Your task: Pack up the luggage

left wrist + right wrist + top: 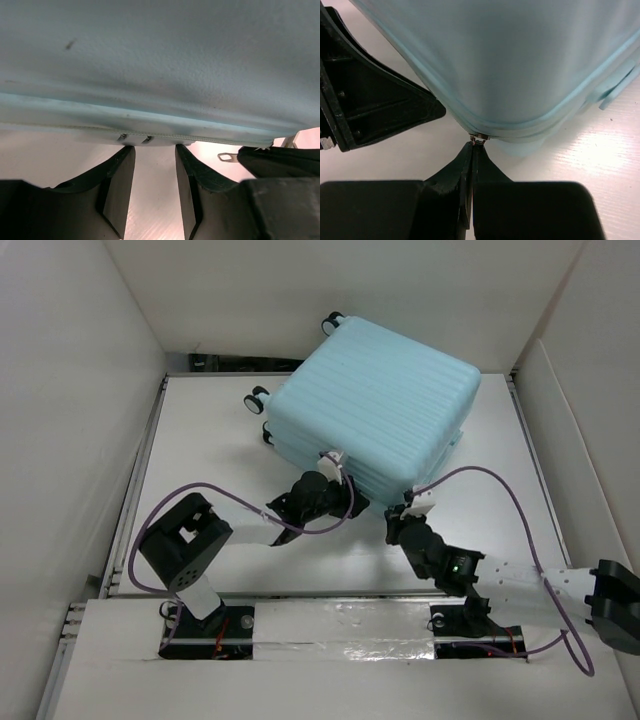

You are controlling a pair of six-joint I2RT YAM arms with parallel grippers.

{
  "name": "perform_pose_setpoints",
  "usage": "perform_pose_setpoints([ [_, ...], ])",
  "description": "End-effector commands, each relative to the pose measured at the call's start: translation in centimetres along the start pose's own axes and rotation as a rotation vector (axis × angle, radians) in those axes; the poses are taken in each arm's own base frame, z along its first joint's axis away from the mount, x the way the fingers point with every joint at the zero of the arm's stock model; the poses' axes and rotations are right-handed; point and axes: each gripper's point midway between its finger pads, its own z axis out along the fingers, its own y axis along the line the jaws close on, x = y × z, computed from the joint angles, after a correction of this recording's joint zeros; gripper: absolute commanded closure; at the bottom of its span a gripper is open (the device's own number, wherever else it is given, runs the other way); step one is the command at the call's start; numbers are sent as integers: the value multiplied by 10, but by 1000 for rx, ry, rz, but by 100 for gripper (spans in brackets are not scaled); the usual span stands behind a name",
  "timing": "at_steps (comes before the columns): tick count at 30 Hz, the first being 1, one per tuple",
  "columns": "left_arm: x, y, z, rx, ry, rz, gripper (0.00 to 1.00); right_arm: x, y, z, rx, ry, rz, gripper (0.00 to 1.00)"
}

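— Black plastic fingers of the right gripper [472, 146] fill the bottom of its wrist view, pressed flat together. Are they holding anything?

— It looks so. A small metal zip tab [479, 136] sits right at their tips, on the seam at the near corner of the large pale aqua-blue hard-shell suitcase [380, 400]. I judge it pinched, though the tab is tiny.

— And the left gripper [155, 148]?

— Its jaws stand partly apart with nothing between them. They are just short of the same seam on the near side of the case, a little to the left of the other gripper.

— Where does the luggage sit?

— Flat on the white table [200, 450], towards the far middle. The ribbed shell faces up, the case is turned slightly askew, and the wheels point far left.

— How far along is the packing?

— The lid is down and the two shells meet. Nothing waiting to go in shows outside, and what is inside is hidden. My guess is that closing the zip is what's left. How much of it is already run I cannot tell.

— Counts?

— One suitcase and two grippers. Three black-and-white spinner wheels [258, 397] show; a fourth, if there, is hidden. One zip tab is at the right fingers. The left wrist view also shows two little metal bits [122, 136] on the seam, too small to name.
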Motion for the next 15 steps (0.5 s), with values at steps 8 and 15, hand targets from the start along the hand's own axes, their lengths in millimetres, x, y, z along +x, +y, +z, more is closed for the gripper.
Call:
perform_pose_setpoints([
  [8, -48, -50, 11, 147, -124, 29, 65, -47, 104, 22, -258, -137, 114, 100],
  [15, -75, 19, -36, -52, -232, -38, 36, -39, 95, 14, -291, -150, 173, 100],
])
